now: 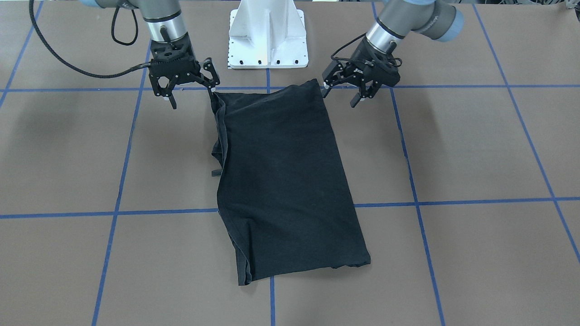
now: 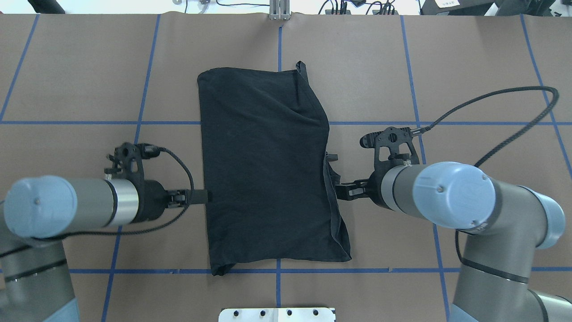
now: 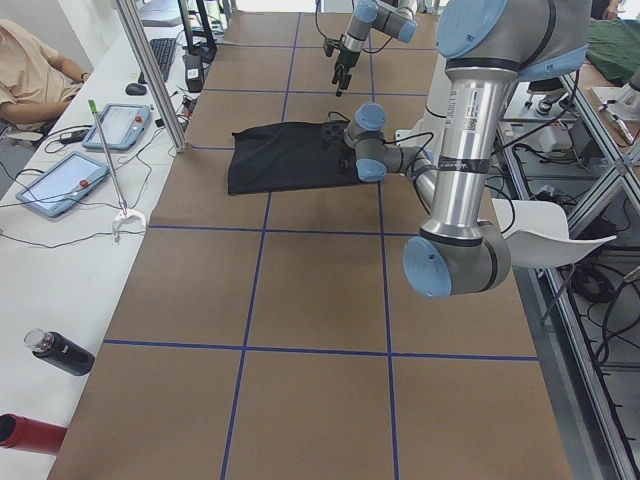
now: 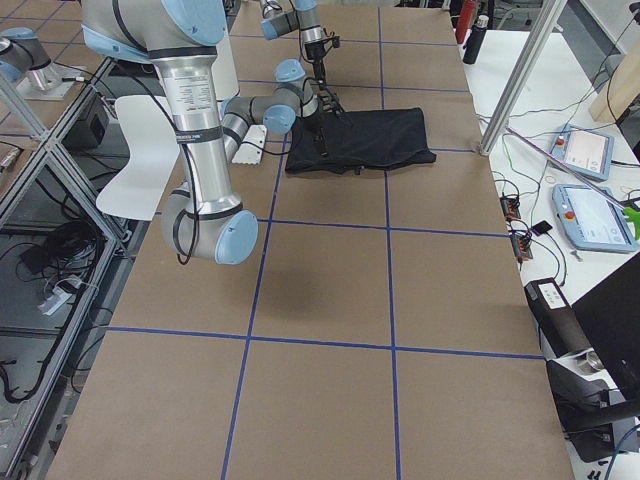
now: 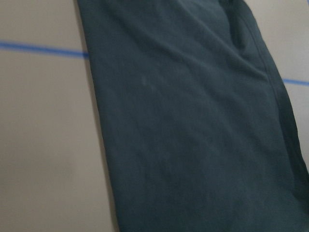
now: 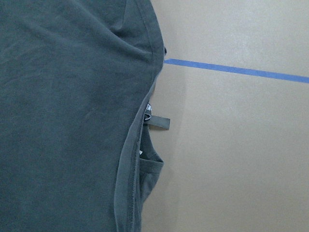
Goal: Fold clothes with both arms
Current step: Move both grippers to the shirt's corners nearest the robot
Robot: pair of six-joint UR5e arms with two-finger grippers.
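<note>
Nearest the front camera lies the outer end of the black T-shirt (image 1: 281, 181). It is folded into a long strip on the table (image 1: 476, 149) and runs back towards the robot. Towards the robot's end, the right gripper (image 1: 192, 97) and the left gripper (image 1: 340, 99) flank it, each with fingers spread and holding nothing.

From overhead, both sit right at the strip's side edges.

On the left wrist camera I see one clean folded edge. The right wrist camera shows stacked, bunched layers with a tag (image 6: 158, 123) poking out.

That side worries me. I think a pinch there could catch only the top layer, so the fold would drag open or skew.
</note>
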